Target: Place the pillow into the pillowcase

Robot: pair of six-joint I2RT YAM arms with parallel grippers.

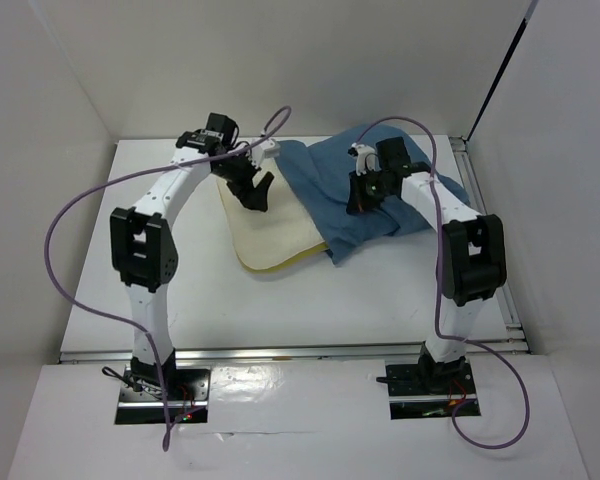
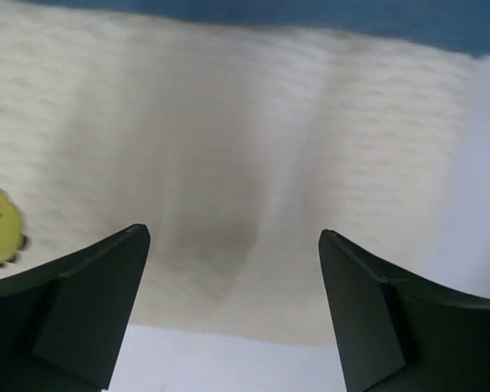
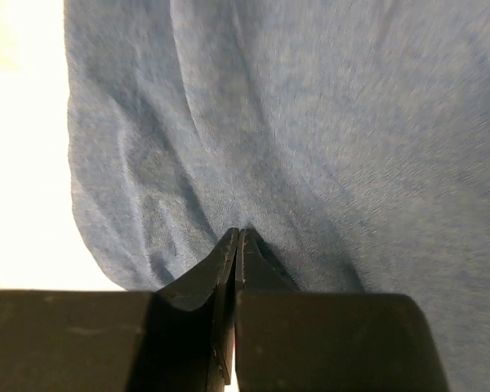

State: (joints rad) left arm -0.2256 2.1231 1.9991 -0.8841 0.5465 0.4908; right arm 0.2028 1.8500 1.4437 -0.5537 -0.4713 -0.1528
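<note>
Left gripper [image 2: 233,237] jaws wide apart over pillow [image 2: 229,122]; pillowcase [image 2: 310,16] strip beyond.

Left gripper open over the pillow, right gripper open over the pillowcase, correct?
No: the right gripper is shut, pinching the pillowcase, as the right wrist view shows. The left gripper is open over the pillow.

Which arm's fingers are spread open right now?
The left gripper, fingers wide apart above the pillow; the right gripper is shut, pinching the pillowcase.
</note>
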